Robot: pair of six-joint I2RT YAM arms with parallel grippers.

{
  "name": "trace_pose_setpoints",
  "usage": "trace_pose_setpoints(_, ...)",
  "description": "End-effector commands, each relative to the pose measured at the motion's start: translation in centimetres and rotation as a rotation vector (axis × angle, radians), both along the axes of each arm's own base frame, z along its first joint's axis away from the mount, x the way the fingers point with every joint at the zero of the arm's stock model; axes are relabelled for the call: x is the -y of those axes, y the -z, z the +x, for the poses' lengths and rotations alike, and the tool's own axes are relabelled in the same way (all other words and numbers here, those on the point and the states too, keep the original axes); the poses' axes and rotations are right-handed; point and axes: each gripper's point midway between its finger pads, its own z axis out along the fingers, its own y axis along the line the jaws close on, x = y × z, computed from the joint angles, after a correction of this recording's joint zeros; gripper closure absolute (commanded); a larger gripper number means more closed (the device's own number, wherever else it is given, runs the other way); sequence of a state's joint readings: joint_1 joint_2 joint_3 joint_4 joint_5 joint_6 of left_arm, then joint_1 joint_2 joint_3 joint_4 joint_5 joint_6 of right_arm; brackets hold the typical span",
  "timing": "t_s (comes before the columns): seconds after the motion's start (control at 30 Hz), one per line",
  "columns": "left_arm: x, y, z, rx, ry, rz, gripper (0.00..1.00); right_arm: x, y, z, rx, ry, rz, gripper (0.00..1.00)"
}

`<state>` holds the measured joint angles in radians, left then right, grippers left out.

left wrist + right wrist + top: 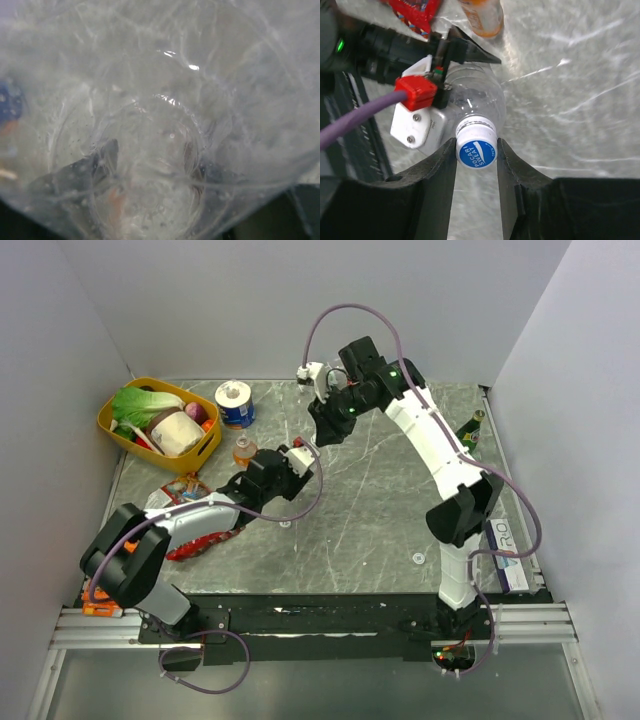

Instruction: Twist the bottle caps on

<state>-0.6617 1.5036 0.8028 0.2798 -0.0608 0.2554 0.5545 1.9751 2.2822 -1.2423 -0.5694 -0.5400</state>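
A clear water bottle [476,97] is held off the table between my two grippers. My left gripper [290,462] is shut on its body; in the left wrist view the clear plastic [160,100] fills the frame, and the fingers [106,156] show dimly through it. A white cap with a blue top [476,151] sits on the bottle's neck. My right gripper [476,160] is shut on this cap, one finger touching each side; it also shows in the top view [325,425]. The bottle of orange drink [245,452] stands just left of the grippers and also shows in the right wrist view [482,17].
A yellow basket [115,432] of groceries stands at the back left, with a white and blue roll [234,403] beside it. A red packet [195,542] lies under the left arm. A dark green glass bottle [471,430] stands at the right edge, and a box [505,558] lies at the near right.
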Motion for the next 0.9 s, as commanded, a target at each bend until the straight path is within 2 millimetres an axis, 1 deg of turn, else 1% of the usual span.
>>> trace_pose_setpoints(0.0, 0.6, -7.6, 3.5, 0.174, -0.156, -0.198, 0.99, 0.7, 3.0, -5.5, -0.415, 0.132, -0.084, 0.76)
trace_pose_setpoints(0.07, 0.3, -7.1, 3.7, 0.165, -0.175, -0.181, 0.99, 0.7, 2.9, -5.4, -0.428, 0.149, -0.077, 0.73)
trace_pose_setpoints(0.1, 0.2, -7.0, 3.8, 0.158, -0.184, -0.183, 0.99, 0.6, 2.9, -5.4, -0.434, 0.161, -0.075, 0.66)
trace_pose_setpoints(0.13, 0.2, -6.7, 3.8, 0.149, -0.188, -0.182, 0.99, 0.7, 2.8, -5.4, -0.430, 0.164, -0.074, 0.63)
trace_pose_setpoints(0.17, 0.2, -6.3, 3.7, 0.136, -0.185, -0.171, 0.99, 0.9, 2.5, -4.9, -0.410, 0.171, -0.067, 0.54)
trace_pose_setpoints(0.23, 0.5, -5.9, 3.4, 0.118, -0.165, -0.168, 0.99, 0.9, 0.5, -4.4, -0.341, 0.141, -0.020, 0.41)
trace_pose_setpoints(0.27, 0.6, -5.7, 3.1, 0.107, -0.149, -0.164, 0.99, 1.3, -0.4, -4.0, -0.321, 0.138, 0.008, 0.31)
trace_pose_setpoints(0.3, 0.8, -5.1, 2.7, 0.092, -0.127, -0.159, 0.99, 1.4, -2.5, -4.0, -0.274, 0.118, 0.057, 0.27)
trace_pose_setpoints(0.33, 1.0, -4.8, 2.4, 0.079, -0.104, -0.157, 0.99, 1.8, -3.5, -3.6, -0.242, 0.124, 0.078, 0.23)
trace_pose_setpoints(0.37, 1.1, -4.6, 2.1, 0.068, -0.084, -0.153, 0.99, 2.2, -4.5, -3.5, -0.207, 0.129, 0.093, 0.13)
trace_pose_setpoints(0.4, 1.1, -4.0, 1.7, 0.054, -0.066, -0.144, 0.99, 3.1, -6.1, -3.2, -0.140, 0.144, 0.120, 0.01)
trace_pose_setpoints(0.43, 1.7, -3.7, 1.1, 0.039, -0.019, -0.149, 0.99, 3.5, -6.9, -3.5, -0.111, 0.139, 0.131, 0.01)
trace_pose_setpoints(0.47, 1.9, -3.6, 0.7, 0.030, 0.004, -0.154, 0.99, 4.3, -8.6, -4.5, -0.051, 0.124, 0.154, 0.01)
trace_pose_setpoints(0.5, 2.2, -3.1, 0.2, 0.010, 0.041, -0.148, 0.99, 4.8, -7.9, -4.9, -0.026, 0.087, 0.132, 0.01)
trace_pose_setpoints(0.53, 3.3, -2.9, -0.9, -0.017, 0.129, -0.160, 0.99, 5.1, -8.0, -5.4, 0.006, 0.056, 0.132, 0.01)
trace_pose_setpoints(0.57, 3.8, -3.1, -1.6, -0.031, 0.197, -0.170, 0.99, 5.8, -9.0, -6.8, 0.067, 0.010, 0.140, 0.01)
trace_pose_setpoints(0.6, 4.1, -2.8, -2.6, -0.047, 0.285, -0.138, 0.99, 6.2, -7.2, -7.1, 0.113, -0.079, 0.098, 0.01)
trace_pose_setpoints(0.63, 5.4, -3.1, -4.7, -0.074, 0.440, -0.154, 0.99, 6.4, -7.2, -7.4, 0.176, -0.137, 0.098, 0.01)
trace_pose_setpoints(0.67, 5.5, -3.2, -5.4, -0.078, 0.512, -0.140, 0.99, 7.0, -8.3, -8.5, 0.273, -0.195, 0.105, 0.01)
trace_pose_setpoints(0.7, 5.7, -4.0, -5.8, -0.035, 0.606, -0.098, 0.99, 7.3, -6.7, -8.6, 0.365, -0.311, 0.071, 0.01)
trace_pose_setpoints(0.73, 5.4, -2.9, -7.2, -0.101, 0.676, -0.066, 0.99, 7.0, -7.2, -8.5, 0.461, -0.366, 0.091, 0.02)
trace_pose_setpoints(0.77, 5.6, -3.9, -7.7, -0.111, 0.744, -0.070, 0.99, 7.3, -8.6, -9.5, 0.581, -0.416, 0.105, 0.05)
trace_pose_setpoints(0.8, 5.4, -4.0, -8.0, -0.076, 0.822, -0.025, 0.99, 7.3, -7.0, -9.6, 0.658, -0.511, 0.081, 0.06)
trace_pose_setpoints(0.83, 4.0, -1.6, -9.7, -0.216, 0.867, 0.022, 0.99, 6.6, -7.5, -9.4, 0.768, -0.560, 0.090, 0.09)
trace_pose_setpoints(0.87, 4.4, -3.2, -9.6, -0.186, 0.929, 0.034, 0.99, 6.7, -8.4, -10.2, 0.898, -0.624, 0.085, 0.15)
